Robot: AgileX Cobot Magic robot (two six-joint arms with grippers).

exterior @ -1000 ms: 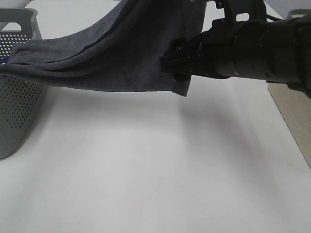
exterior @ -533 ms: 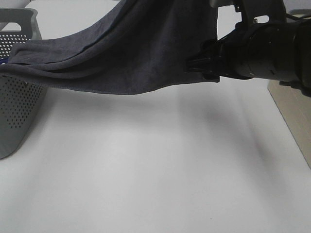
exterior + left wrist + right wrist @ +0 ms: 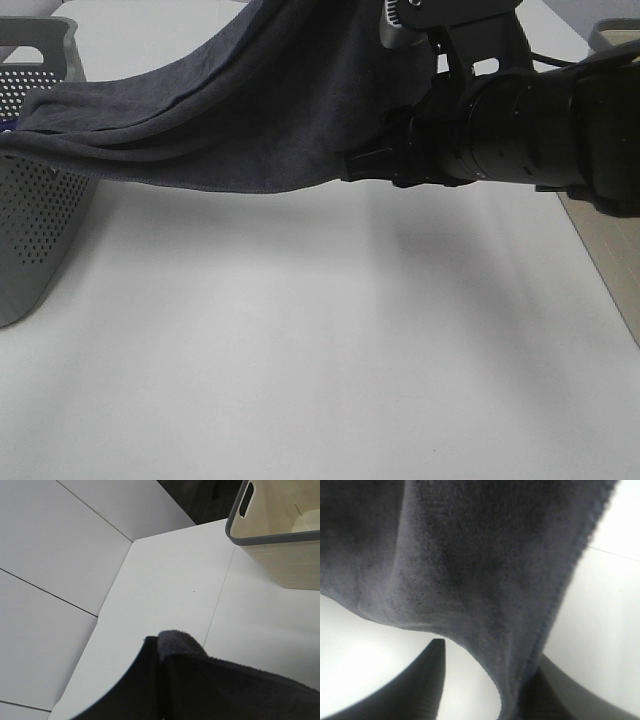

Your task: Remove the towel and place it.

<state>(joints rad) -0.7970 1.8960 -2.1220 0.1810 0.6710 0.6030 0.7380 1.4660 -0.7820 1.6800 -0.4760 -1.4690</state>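
Note:
The dark grey towel (image 3: 250,110) stretches from the grey perforated basket (image 3: 40,210) at the left up to the top edge of the exterior high view. Its upper end is lifted out of that view. In the left wrist view a fold of the towel (image 3: 225,685) fills the near foreground and covers the left fingers. My right gripper (image 3: 350,165) reaches in from the right at the towel's lower hemmed edge. In the right wrist view the towel (image 3: 470,555) hangs down into the right gripper (image 3: 487,652), whose two fingers stand apart on either side of the cloth.
A beige bin (image 3: 280,540) with a grey rim stands on the white table (image 3: 300,350); its side (image 3: 605,240) shows at the right edge of the exterior high view. A bit of blue cloth (image 3: 6,126) peeks out at the basket's rim.
The right arm drew back to the right, then came left again onto the towel's lower edge. Its fingers have come closer together. The towel's hanging corner no longer shows.

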